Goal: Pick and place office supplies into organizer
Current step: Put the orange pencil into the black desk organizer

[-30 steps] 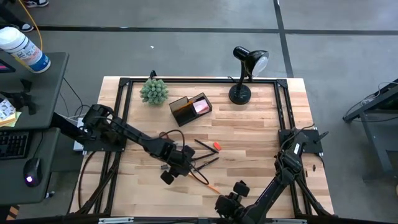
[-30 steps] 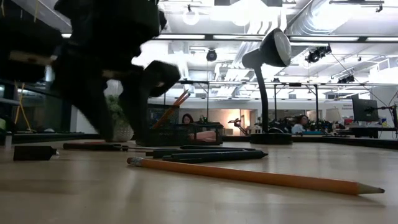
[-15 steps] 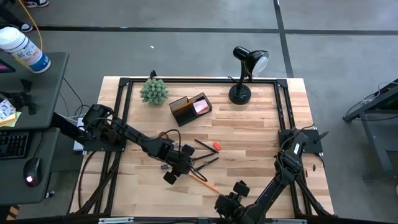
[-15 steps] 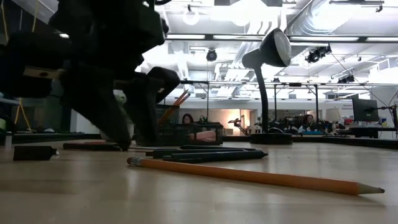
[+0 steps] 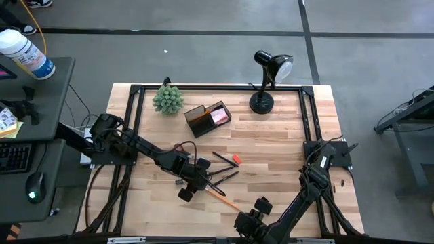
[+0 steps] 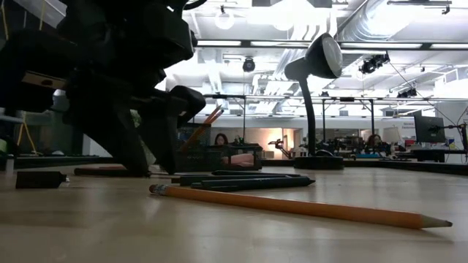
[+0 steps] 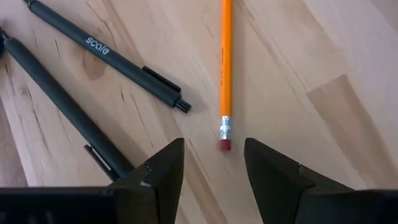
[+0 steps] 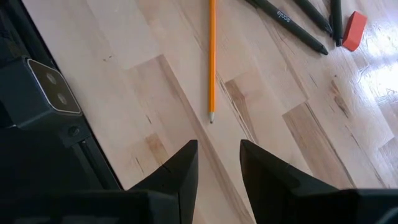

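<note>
An orange pencil [image 5: 221,197] lies flat on the wooden table. My left gripper [image 7: 212,152] is open and low over the table. Its fingers stand just short of the pencil's eraser end [image 7: 225,144], one on each side, touching nothing. Black pens [image 7: 106,47] lie beside it, and a small red eraser [image 5: 236,160] lies farther off. The black organizer [image 5: 207,116] stands toward the far edge with a pink pad [image 5: 218,115] and orange pencils in it. My right gripper [image 8: 217,149] is open near the table's near edge, behind the pencil's tip [image 8: 211,117].
A black desk lamp [image 5: 264,78] and a small green plant [image 5: 167,99] stand along the far edge. A black frame [image 5: 308,129] borders the table. A small dark block [image 6: 40,179] lies on the wood near my left gripper. Bare wood lies right of the pens.
My left gripper has come down closer to the table and shifted slightly toward the table's right, nearer the pencil's eraser end. The pencil and pens have stayed where they were.
</note>
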{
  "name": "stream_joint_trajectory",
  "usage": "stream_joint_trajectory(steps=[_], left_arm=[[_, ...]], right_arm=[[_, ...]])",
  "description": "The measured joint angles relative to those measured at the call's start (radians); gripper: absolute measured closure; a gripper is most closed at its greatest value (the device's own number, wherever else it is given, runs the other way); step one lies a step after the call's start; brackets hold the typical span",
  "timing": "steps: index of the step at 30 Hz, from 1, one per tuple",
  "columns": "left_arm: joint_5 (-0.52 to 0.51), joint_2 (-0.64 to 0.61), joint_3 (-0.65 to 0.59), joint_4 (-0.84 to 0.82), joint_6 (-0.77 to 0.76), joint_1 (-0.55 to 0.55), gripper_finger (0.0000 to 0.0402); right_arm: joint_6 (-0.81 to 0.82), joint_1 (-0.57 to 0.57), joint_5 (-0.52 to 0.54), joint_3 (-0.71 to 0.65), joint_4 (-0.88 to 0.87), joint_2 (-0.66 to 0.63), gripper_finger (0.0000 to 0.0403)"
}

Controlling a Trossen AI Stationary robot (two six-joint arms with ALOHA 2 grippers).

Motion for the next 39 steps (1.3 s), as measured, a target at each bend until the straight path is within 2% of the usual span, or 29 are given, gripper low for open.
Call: stream_joint_trajectory(steps=[7, 15, 21, 39], left_arm=[[-0.004, 0.0, 0.0, 0.004, -0.048, -0.011, 0.0243], [-0.053, 0.0, 0.0, 0.039, -0.073, -0.069, 0.0243], [-0.094, 0.0, 0.0, 0.051, -0.082, -0.072, 0.0243], [-0.1, 0.043, 0.0, 0.048, -0.102, -0.071, 0.0243]], right_arm=[[-0.002, 0.0, 0.002, 0.0, 0.0, 0.0, 0.029], [-0.003, 0.0, 0.003, 0.0, 0.0, 0.0, 0.029], [-0.003, 0.0, 0.003, 0.0, 0.0, 0.0, 0.029], [-0.002, 0.0, 0.003, 0.0, 0.001, 0.0, 0.029]])
